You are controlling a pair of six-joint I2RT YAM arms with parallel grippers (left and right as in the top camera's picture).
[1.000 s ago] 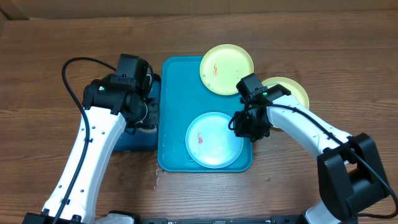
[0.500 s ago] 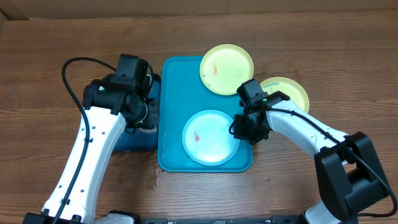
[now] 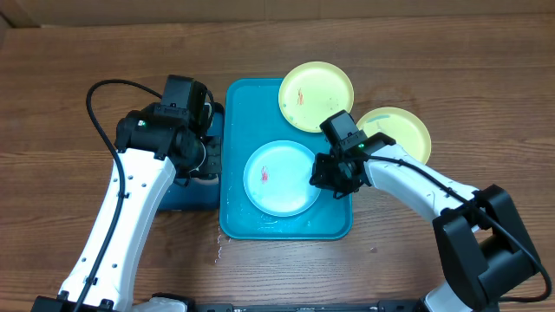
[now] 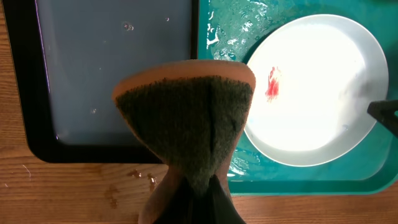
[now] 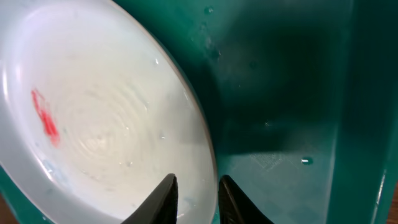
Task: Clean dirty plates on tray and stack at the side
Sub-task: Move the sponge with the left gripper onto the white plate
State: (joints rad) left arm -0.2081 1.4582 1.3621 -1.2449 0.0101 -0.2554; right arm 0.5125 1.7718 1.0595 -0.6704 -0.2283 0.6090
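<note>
Turquoise plastic forms the big tray (image 3: 238, 104), and the blue-rimmed plate (image 3: 279, 178) lies flat on its floor, right at the tips of the right gripper (image 5: 196, 200). The right jaws stand narrow, with only a slim gap between them. The plate's rim runs straight into that gap, so one tip sits over the pale centre and the other over the wet tray floor. I cannot tell whether they pinch the rim or merely straddle it. A red smear (image 5: 45, 118) marks the plate's centre, well ahead of these jaws and off to one side.

The left gripper (image 4: 193, 202) has its jaws closed on a sponge (image 4: 186, 124), orange with a dark green scouring face, which fans out ahead of them. Beneath the sponge and beyond it lies a dark tray (image 4: 118, 62) with a black rim, touching the turquoise one. Ahead and to the right of these jaws is the same blue-rimmed plate.

One pale yellow plate (image 3: 316, 95) rests over the tray's far right corner, beyond the right jaws. The second pale yellow plate (image 3: 403, 130) lies on the wooden table (image 3: 87, 52) just to their right, partly hidden by the arm.
</note>
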